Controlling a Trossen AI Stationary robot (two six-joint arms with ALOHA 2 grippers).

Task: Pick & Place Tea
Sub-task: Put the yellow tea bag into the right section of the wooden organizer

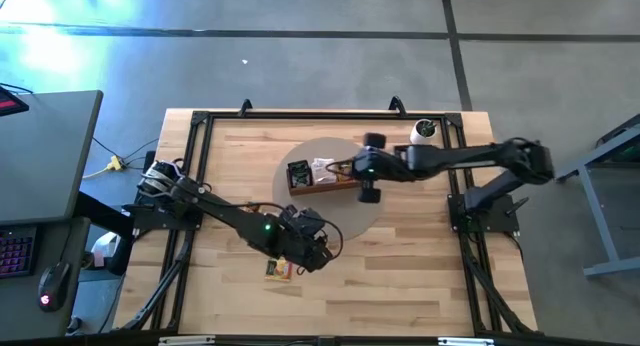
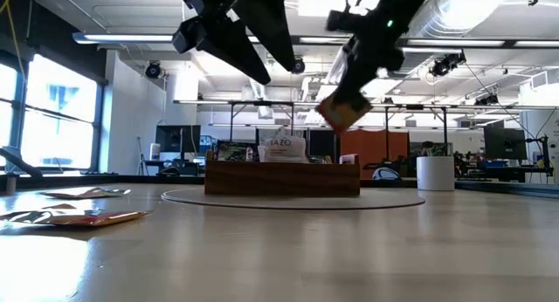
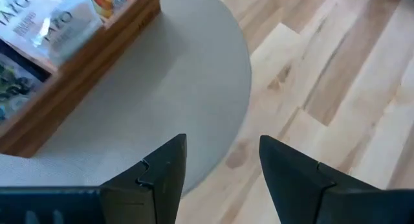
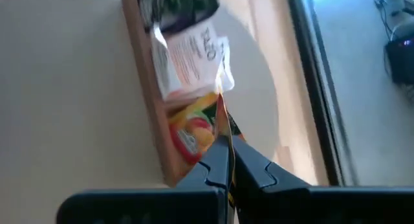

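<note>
Bright, even light on the desk (image 1: 400, 276) from overhead, with soft shadows only. Blue-white glare blooms on the floor (image 1: 60, 46) at the high view's top left corner. Down low, ceiling strip lights (image 2: 131, 38) and the window (image 2: 61, 110) burn bright, so both arms read as dark silhouettes, and the near desk surface is out of focus. The right wrist picture is smeared with motion blur; the tray (image 4: 145, 88) and sachets look soft. The left wrist picture is crisp, with its fingers (image 3: 162, 179) dark.
</note>
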